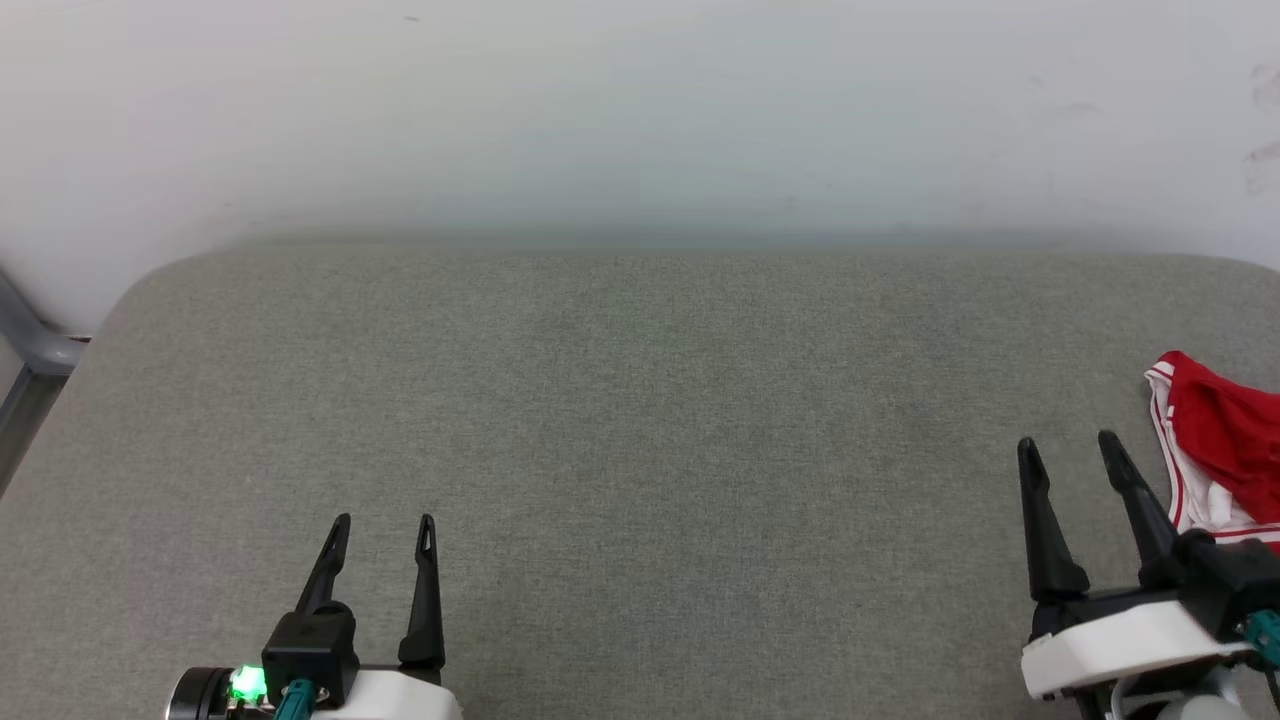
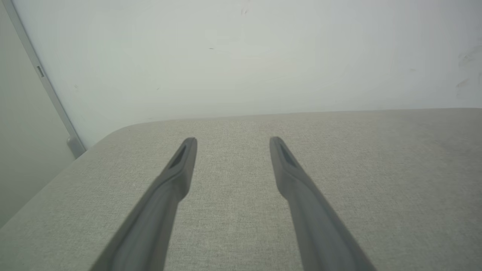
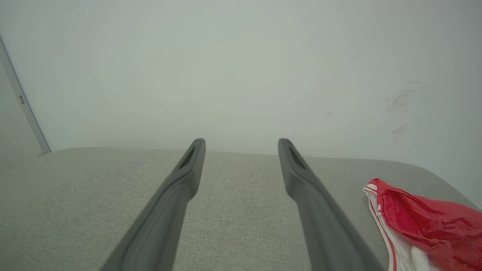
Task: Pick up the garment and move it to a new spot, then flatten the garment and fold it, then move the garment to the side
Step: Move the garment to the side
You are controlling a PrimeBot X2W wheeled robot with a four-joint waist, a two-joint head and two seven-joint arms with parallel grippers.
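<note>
Item: the garment (image 1: 1225, 440), red cloth with white, red-striped trim, lying rumpled on the grey padded surface (image 1: 640, 400) at the far right edge of the head view, partly cut off by the frame, so its full extent and any fold cannot be told. The visible part runs from a pointed corner at its upper left down toward the lower right, striped edge facing the centre of the frame. Right gripper (image 1: 1067, 442), lower right of the frame: jaws spread wide, nothing between them, fingers pointing up the frame, the nearer finger just beside the striped edge but apart from it. In the right wrist view the cloth lies at the lower right, off the line of the fingers. Left gripper (image 1: 385, 522), lower left: jaws likewise spread and empty, well apart from the garment. The right arm is much the nearer. Judgement: the scene suits either a shirt waiting to be fetched from the right or one already set aside there. White wall (image 1: 640, 120) behind.
</note>
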